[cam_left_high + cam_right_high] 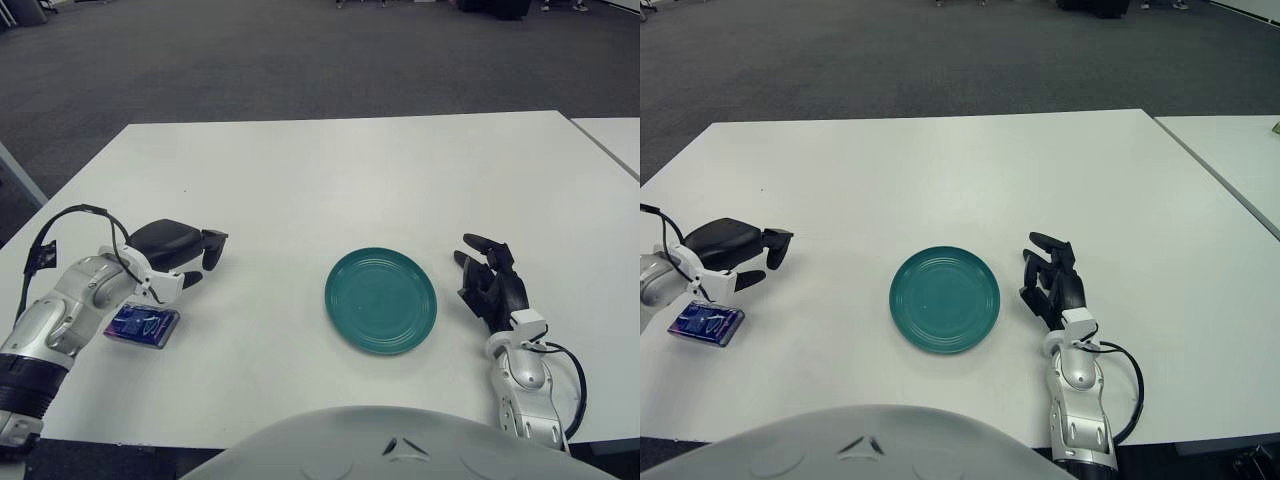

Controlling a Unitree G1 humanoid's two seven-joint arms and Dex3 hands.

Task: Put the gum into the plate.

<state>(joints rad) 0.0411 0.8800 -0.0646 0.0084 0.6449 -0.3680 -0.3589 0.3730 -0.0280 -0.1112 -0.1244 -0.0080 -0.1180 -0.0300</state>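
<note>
- The gum (142,325) is a flat, rectangular pack in a glossy blue-purple wrapper, lying on the white surface (330,180) near its front left edge, well apart from the plate
- The plate (380,299) is round, teal, smooth with faint concentric rings, shallow, and holds nothing
- The left hand (178,254) shows just beyond the gum, its dark fingers (213,249) released and spread, gripping nothing; the gum lies beside the white wrist housing
- The right hand (490,281) shows just right of the plate, its black fingers loosely spread and holding nothing
- The surface is matte and plain, with a dark carpeted floor (300,60) behind it
</note>
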